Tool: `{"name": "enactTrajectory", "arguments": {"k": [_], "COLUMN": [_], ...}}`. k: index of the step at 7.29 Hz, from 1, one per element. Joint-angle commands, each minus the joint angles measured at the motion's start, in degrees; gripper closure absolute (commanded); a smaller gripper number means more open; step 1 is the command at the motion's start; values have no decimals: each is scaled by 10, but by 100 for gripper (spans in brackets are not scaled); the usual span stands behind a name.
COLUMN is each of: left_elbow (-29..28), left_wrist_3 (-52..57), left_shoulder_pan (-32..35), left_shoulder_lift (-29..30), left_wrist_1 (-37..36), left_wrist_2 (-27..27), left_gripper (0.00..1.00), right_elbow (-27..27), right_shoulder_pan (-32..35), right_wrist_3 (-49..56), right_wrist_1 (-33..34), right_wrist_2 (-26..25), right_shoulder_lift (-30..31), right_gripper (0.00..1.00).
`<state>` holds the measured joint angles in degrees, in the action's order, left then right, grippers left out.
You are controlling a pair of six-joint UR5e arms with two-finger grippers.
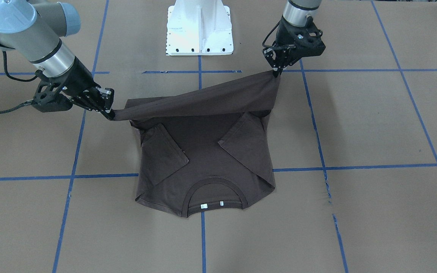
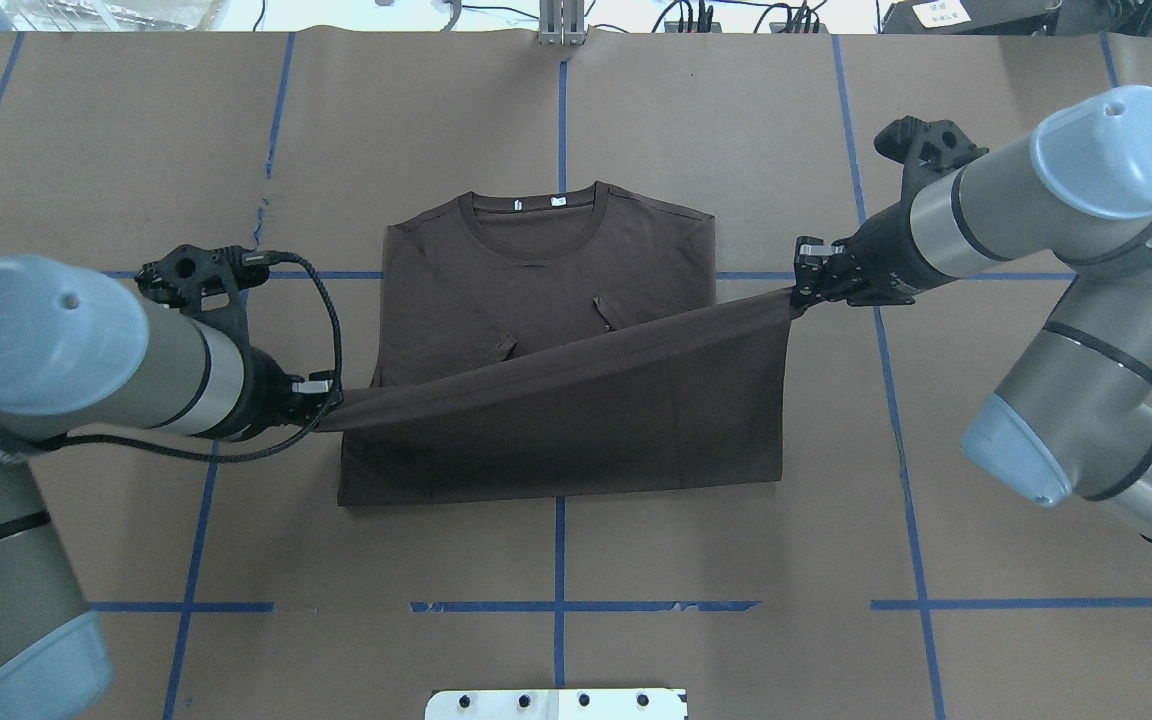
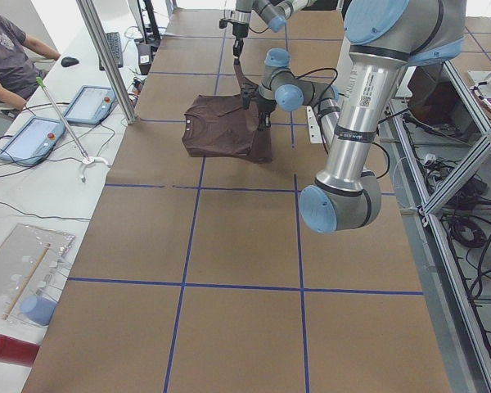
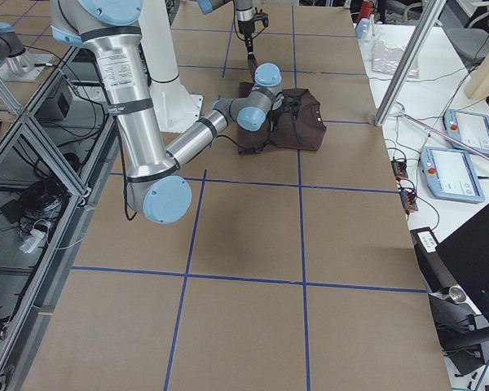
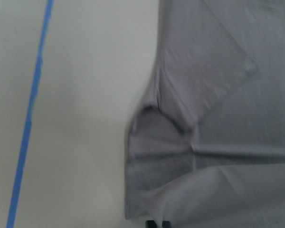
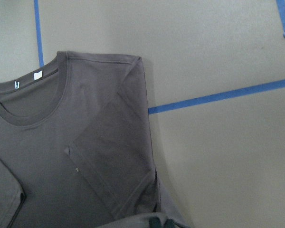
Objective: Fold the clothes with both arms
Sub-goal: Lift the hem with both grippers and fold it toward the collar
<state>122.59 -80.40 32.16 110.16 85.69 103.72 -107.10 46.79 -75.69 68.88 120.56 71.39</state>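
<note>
The left claw [image 2: 324,408] and right claw [image 2: 802,290] are each pinching shut on one bottom corner of the T-shirt [image 2: 536,290], holding its hem [image 2: 556,365] taut over the bench [image 2: 136,150] while the collar [image 2: 534,225] is lying beyond them, nearer the right claw

The dark brown T-shirt [image 1: 203,163] lies flat, collar away from the robot, with both short sleeves folded inward. Its hem is raised and stretched taut. The left gripper [image 1: 277,72] pinches one hem corner and the right gripper [image 1: 109,113] pinches the other.
</note>
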Motion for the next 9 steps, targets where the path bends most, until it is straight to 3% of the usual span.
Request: {"name": "enactTrajectory", "arguments": {"k": [1, 2, 4, 5, 9], "left_elbow": [-135, -197, -293, -317, -337], "left_wrist_3": [2, 5, 57, 53, 54], "left_shoulder_pan": [67, 103, 142, 142, 141], "left_shoulder_lift": [48, 53, 81, 94, 105], "left_wrist_1": [86, 154, 221, 250, 255], "left_wrist_2": [1, 1, 0, 1, 0], "left_gripper": [100, 100, 100, 100, 100], "right_elbow": [72, 95, 166, 182, 305], "right_shoulder_pan": [16, 24, 37, 40, 51], "right_wrist_3": [5, 6, 6, 5, 8], "right_wrist_1": [0, -2, -2, -2, -5], "right_wrist_2": [-1, -2, -2, -3, -8], "right_shoulder_lift": [-63, -72, -127, -149, -222], "right_gripper": [100, 100, 100, 100, 100]}}
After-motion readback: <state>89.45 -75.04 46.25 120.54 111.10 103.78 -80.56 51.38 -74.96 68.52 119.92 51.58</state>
